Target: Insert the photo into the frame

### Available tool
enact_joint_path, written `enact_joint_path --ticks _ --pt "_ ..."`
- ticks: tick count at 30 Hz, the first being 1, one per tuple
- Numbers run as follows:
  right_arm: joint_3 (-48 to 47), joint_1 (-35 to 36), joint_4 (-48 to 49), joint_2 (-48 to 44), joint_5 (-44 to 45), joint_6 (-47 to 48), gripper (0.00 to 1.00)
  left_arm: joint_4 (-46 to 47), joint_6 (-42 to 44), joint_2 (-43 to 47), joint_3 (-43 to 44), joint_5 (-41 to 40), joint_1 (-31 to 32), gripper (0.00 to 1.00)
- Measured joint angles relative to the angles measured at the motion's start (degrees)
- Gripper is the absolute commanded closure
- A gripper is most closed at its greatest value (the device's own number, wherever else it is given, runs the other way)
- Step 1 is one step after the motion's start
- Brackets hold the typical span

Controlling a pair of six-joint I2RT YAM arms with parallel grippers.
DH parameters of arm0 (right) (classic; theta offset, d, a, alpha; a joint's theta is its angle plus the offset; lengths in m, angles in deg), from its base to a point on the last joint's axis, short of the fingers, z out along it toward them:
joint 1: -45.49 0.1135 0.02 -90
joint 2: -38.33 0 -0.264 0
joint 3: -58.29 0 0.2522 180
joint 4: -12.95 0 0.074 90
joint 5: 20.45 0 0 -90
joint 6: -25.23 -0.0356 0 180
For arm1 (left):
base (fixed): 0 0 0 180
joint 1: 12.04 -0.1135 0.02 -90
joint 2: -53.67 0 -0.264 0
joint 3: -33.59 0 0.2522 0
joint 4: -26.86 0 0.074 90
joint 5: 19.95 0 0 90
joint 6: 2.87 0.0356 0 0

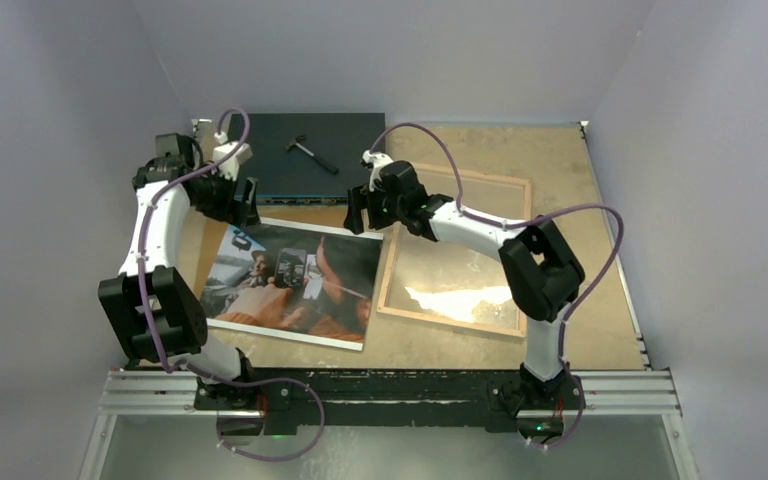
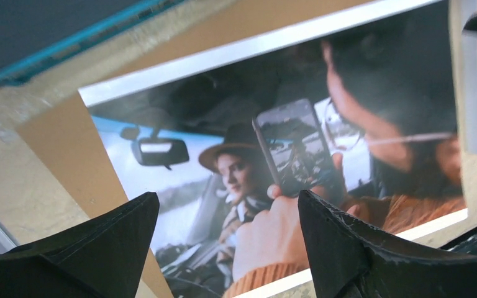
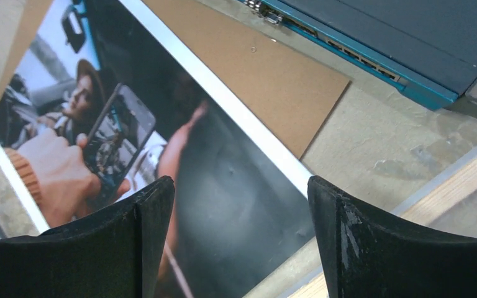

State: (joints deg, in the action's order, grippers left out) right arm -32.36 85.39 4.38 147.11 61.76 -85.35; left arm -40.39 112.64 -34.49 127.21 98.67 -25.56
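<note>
Near left, face up on brown backing board (image 3: 267,74): the photo (image 1: 295,285), just beside the frame (image 1: 455,250), not in it. Frame holding no print yet. Over the print's far edge, left gripper (image 2: 230,248) and right gripper (image 3: 236,248) both spread wide, empty. Likely trouble: creasing glossy paper on pinching, or dragging the board along.

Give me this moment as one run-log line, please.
photo: face-up, not inserted | frame: flat, right of photo | left gripper: open | right gripper: open
</note>
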Motion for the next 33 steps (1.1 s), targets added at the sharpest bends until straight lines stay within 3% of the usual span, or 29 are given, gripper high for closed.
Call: enact_joint_path --ticks 11,24,33 --pt "-3.1 -1.18 -1.18 7.32 -0.55 5.7 0.2 5.01 8.92 0.13 -16.81 -10.12 0.04 0.26" --pt "-4.44 -1.18 -2.08 11.61 -0.83 8.9 0.19 7.72 12.63 0.33 -18.93 -13.84 0.04 0.27" --pt "-2.32 -1.4 -0.07 10.88 -5.42 9.33 0.23 7.93 13.14 0.33 -19.02 -13.9 0.04 0.3"
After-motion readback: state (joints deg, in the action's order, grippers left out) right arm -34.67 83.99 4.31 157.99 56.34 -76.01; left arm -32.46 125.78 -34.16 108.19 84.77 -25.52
